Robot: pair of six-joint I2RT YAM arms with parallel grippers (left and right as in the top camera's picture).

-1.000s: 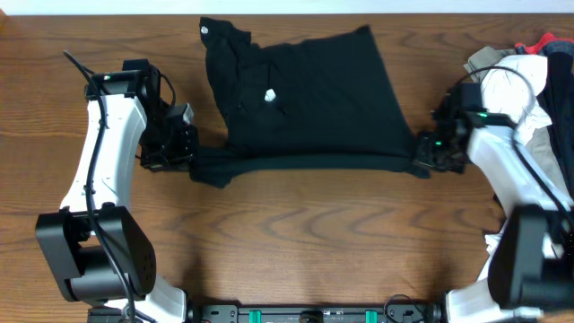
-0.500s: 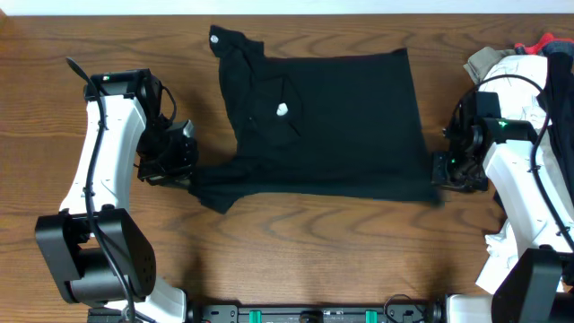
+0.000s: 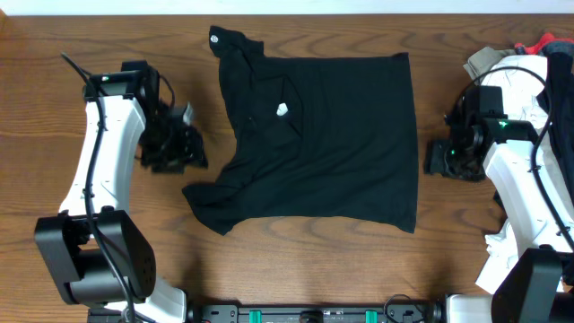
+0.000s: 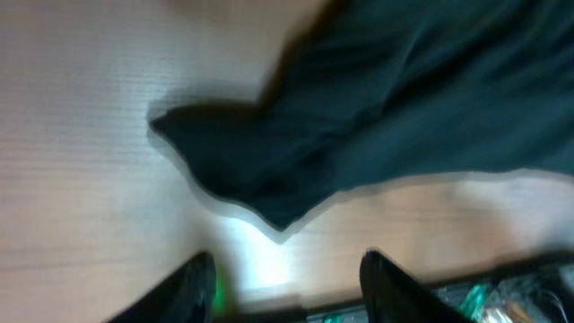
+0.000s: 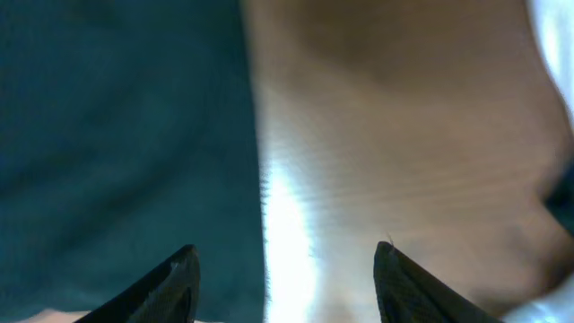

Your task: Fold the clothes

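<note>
Lying flat on the surface [image 3: 296,269], the black shirt [image 3: 332,152] is held by nothing. Both the left end effector [image 3: 188,151] and the right end effector [image 3: 438,158] stand open, apparently empty in the blurred wrist views.

Overhead sharp, evenly lit, faint soft shadows. Both wrist views blurred, unfocused. White glare on table [image 4: 256,258] lower centre. Shirt [image 5: 117,135] tinted teal.

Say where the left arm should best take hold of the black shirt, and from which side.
Likely the sleeve jutting from the lower-left of the black shirt: it lies flat, clear of the body and nearest the left gripper. Come from the left, fingers low.
</note>
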